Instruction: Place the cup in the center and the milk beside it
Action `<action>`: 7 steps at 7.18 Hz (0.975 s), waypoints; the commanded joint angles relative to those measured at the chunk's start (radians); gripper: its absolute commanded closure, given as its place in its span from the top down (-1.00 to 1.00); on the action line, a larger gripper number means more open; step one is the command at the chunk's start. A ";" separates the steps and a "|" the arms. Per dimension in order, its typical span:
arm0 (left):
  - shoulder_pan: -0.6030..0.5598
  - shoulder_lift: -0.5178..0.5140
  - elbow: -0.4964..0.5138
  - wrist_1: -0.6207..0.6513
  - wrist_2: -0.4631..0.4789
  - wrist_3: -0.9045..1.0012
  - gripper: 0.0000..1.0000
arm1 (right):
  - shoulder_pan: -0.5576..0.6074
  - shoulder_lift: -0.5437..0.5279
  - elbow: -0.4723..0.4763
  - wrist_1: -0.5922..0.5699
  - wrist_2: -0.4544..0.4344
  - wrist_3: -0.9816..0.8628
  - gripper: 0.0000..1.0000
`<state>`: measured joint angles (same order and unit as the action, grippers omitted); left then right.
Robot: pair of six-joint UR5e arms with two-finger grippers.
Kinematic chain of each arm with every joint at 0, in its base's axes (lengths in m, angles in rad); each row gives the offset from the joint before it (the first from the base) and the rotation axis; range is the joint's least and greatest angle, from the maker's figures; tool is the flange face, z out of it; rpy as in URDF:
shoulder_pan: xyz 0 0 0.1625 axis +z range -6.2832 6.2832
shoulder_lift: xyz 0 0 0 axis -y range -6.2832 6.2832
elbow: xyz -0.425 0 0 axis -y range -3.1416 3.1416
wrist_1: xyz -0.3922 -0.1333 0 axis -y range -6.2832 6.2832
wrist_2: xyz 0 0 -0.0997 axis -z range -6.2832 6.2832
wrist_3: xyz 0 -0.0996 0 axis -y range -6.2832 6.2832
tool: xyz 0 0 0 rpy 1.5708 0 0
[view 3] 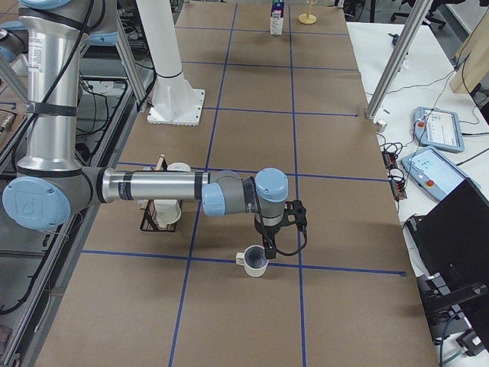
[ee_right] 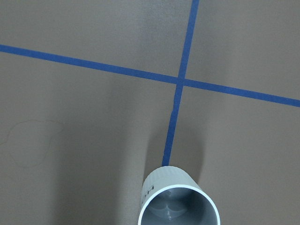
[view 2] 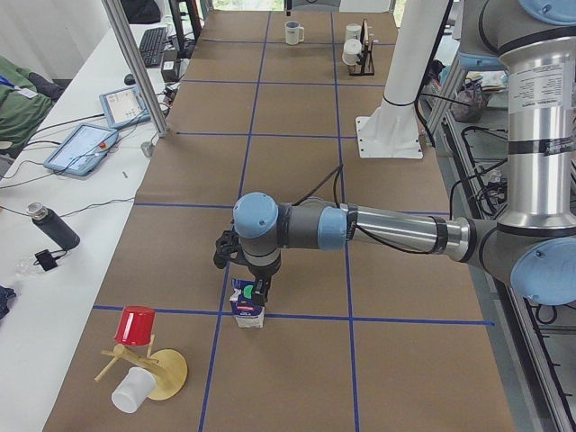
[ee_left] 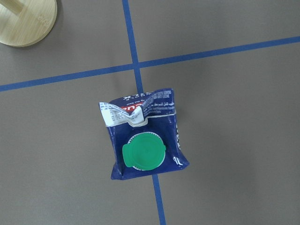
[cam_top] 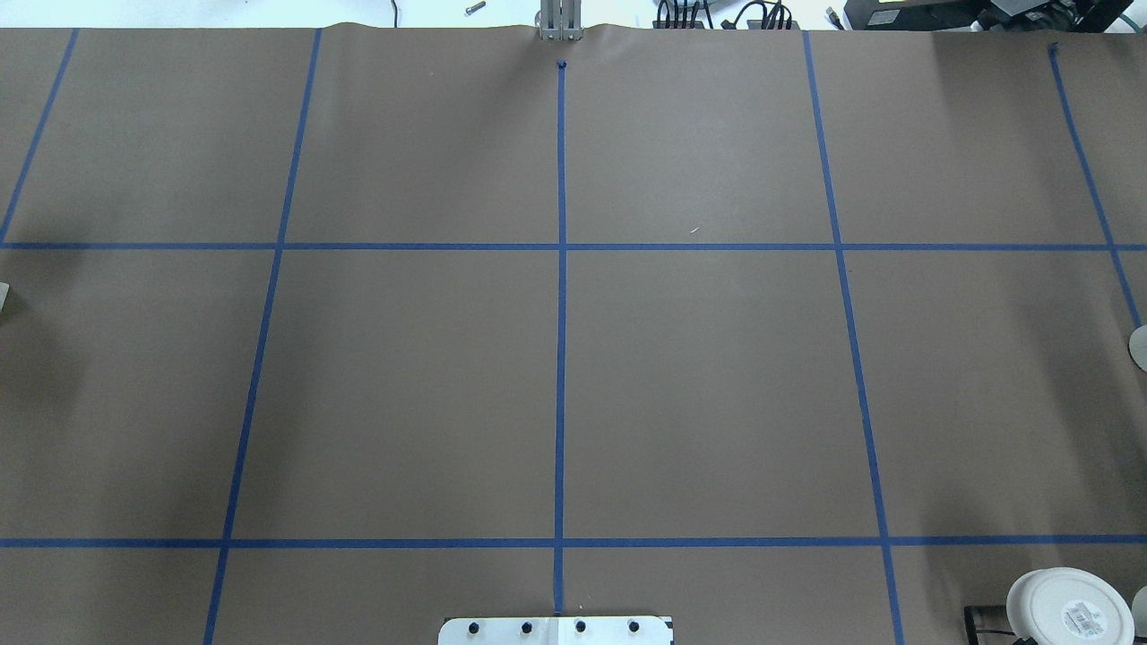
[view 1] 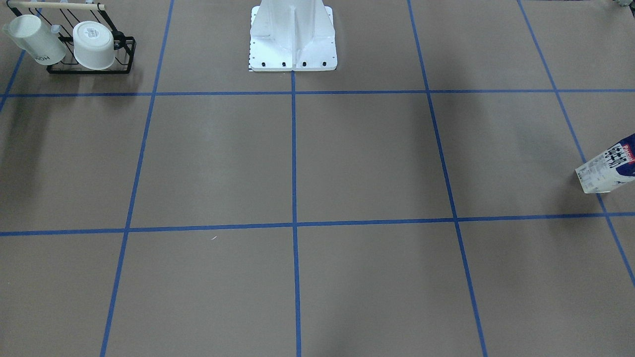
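Note:
The milk carton (view 2: 247,307) stands upright near the table's left end on a tape crossing. In the left wrist view the carton (ee_left: 145,140) shows from straight above, with its green cap (ee_left: 144,151). My left gripper (view 2: 256,290) hangs right over its top, and I cannot tell whether it is open or shut. The white mug (view 3: 253,262) stands near the table's right end, handle to the view's left. My right gripper (view 3: 270,248) hangs just above its rim, state unclear. The mug (ee_right: 179,201) shows at the right wrist view's bottom. The center (cam_top: 561,394) is bare tape and tabletop.
A black wire rack (view 1: 126,54) near the robot's right holds a white lettered cup (view 1: 34,39) and a handleless white tub (view 1: 94,44). A wooden stand (view 2: 166,373) with a red cup (view 2: 135,326) and a white cup sits past the milk. The white robot base (view 1: 292,37) stands at the near edge.

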<state>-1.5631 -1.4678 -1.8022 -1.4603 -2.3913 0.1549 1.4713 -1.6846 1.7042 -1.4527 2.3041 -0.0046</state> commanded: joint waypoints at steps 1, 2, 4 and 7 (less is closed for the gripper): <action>0.000 -0.002 -0.003 0.000 0.001 0.000 0.96 | 0.000 0.002 0.000 0.000 0.000 0.000 1.00; 0.000 0.000 -0.020 0.000 0.000 0.000 0.96 | 0.000 0.008 0.000 0.000 0.000 -0.002 1.00; 0.000 0.003 -0.048 0.001 0.006 0.000 0.96 | 0.000 0.003 0.043 -0.001 0.005 -0.012 1.00; -0.002 -0.060 -0.052 -0.002 0.046 -0.002 0.96 | 0.001 0.020 0.077 0.070 -0.006 0.000 1.00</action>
<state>-1.5640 -1.5015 -1.8526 -1.4595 -2.3689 0.1546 1.4713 -1.6689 1.7685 -1.4282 2.3008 -0.0113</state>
